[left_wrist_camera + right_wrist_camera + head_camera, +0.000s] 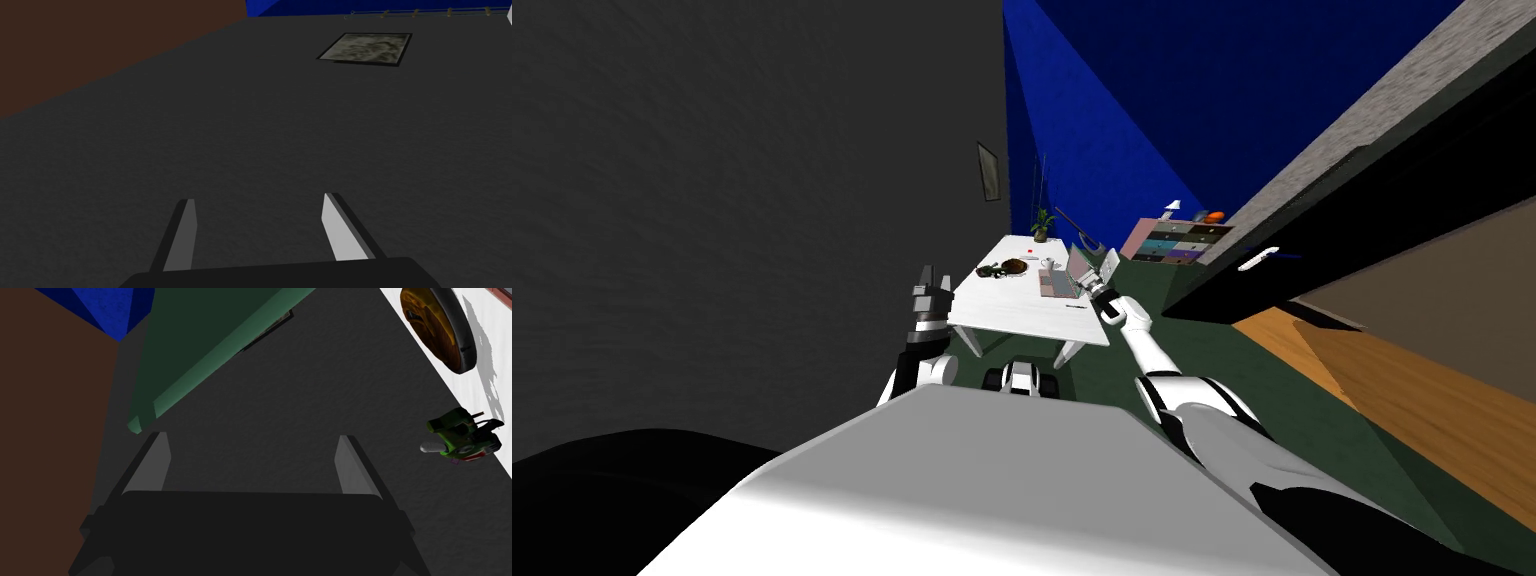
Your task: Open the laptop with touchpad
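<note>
A laptop (pixel 1060 281) lies on the white table (pixel 1012 315), its lid (pixel 1079 265) raised part way over the pinkish keyboard. My right gripper (pixel 1098 262) reaches to the lid's right edge. In the right wrist view this gripper (pixel 251 437) is open, and the dull green lid (pixel 200 353) slants past it with its corner just beyond one fingertip (pixel 159 448); nothing is between the fingers. My left gripper (pixel 933 275) is held up beside the table's near left corner, and it stands open and empty (pixel 258 198).
On the table are a brown bowl (pixel 435 328), a green toy (pixel 462 435), a white mug (pixel 1048 264) and a potted plant (pixel 1042 222). A dresser with coloured drawers (pixel 1177 242) stands beyond. Dark furniture (pixel 1362 230) lines the right side, and a dark wall the left.
</note>
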Robot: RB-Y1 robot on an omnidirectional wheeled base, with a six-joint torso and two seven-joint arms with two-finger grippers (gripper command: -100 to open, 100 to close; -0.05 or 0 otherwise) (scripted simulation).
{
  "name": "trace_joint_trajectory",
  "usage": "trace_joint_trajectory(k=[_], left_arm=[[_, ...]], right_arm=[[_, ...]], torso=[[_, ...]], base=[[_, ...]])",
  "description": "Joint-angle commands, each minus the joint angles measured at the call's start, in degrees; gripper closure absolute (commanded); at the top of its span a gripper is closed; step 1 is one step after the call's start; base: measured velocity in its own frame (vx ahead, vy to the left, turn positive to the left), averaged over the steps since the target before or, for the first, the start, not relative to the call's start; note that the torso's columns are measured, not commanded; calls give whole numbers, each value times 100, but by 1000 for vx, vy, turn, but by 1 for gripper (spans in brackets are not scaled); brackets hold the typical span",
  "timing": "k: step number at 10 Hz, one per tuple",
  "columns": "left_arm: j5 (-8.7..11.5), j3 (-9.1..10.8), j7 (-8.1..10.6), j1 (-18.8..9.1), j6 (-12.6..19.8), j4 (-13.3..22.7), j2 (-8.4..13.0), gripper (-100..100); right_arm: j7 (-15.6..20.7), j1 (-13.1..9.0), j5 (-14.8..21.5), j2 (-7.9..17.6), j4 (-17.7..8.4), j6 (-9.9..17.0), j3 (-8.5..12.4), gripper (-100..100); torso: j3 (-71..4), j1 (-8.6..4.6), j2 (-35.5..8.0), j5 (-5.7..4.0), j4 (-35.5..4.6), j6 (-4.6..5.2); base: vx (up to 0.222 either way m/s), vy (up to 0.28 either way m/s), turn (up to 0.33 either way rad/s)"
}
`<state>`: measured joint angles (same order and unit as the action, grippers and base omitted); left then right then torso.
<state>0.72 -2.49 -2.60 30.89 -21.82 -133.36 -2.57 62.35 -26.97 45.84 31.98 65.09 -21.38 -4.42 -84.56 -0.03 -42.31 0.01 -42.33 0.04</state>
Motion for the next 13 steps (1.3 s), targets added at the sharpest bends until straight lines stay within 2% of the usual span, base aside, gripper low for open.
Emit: trace_joint_trajectory(k=[1, 3, 4, 6, 7, 8, 10, 11, 12, 13], left_arm=[[0, -1, 0, -1, 0, 0, 0, 0], [0, 0, 0, 0, 0, 0, 0, 0], [0, 0, 0, 0, 0, 0, 0, 0], [0, 0, 0, 0, 0, 0, 0, 0], [0, 0, 0, 1, 0, 0, 0, 0], [0, 1, 0, 0, 0, 0, 0, 0], [0, 0, 0, 0, 0, 0, 0, 0], [0, 1, 0, 1, 0, 0, 0, 0], [0, 0, 0, -1, 0, 0, 0, 0], [0, 0, 0, 0, 0, 0, 0, 0]], right_arm=[[-361, 378, 460, -6, 277, -130, 400, -100], [-361, 378, 552, -6, 277, -130, 699, -100], [-635, 625, 823, -15, 466, -288, 895, -100], [-704, 691, 1040, -15, 466, -288, 1224, -100], [-704, 691, 1040, -15, 466, -288, 1263, -100], [-968, 966, 1299, -24, 654, -446, 1527, -100], [-1047, 1004, 1528, -24, 654, -446, 1827, -100], [-1266, 1224, 1739, -33, 843, -604, 2039, -100], [-1364, 1316, 1898, -33, 843, -604, 2225, -100], [-1390, 1316, 2015, -33, 843, -604, 2391, -100]], torso=[[1, 6, -1, 0, 1, -8], [-2, -4, 2, -2, 3, 2], [-2, -4, 4, -3, 4, -3], [-1, 6, 2, 0, 4, 0], [-1, -1, 1, -1, 3, 1], [-1, -3, 2, -3, 4, -3], [-2, 6, 3, 1, 4, -3], [-2, -2, 2, -2, 4, 2], [-1, 6, 2, -1, 4, -11], [0, 3, 1, -1, 4, 1]], base=[[-6, 14, 210], [-2, 5, -21], [-4, 15, 341], [-3, 13, 117], [-2, 4, -32], [-3, 20, 327], [-4, 12, 128], [-7, 20, 329], [-3, 17, 221], [0, 10, -22]])
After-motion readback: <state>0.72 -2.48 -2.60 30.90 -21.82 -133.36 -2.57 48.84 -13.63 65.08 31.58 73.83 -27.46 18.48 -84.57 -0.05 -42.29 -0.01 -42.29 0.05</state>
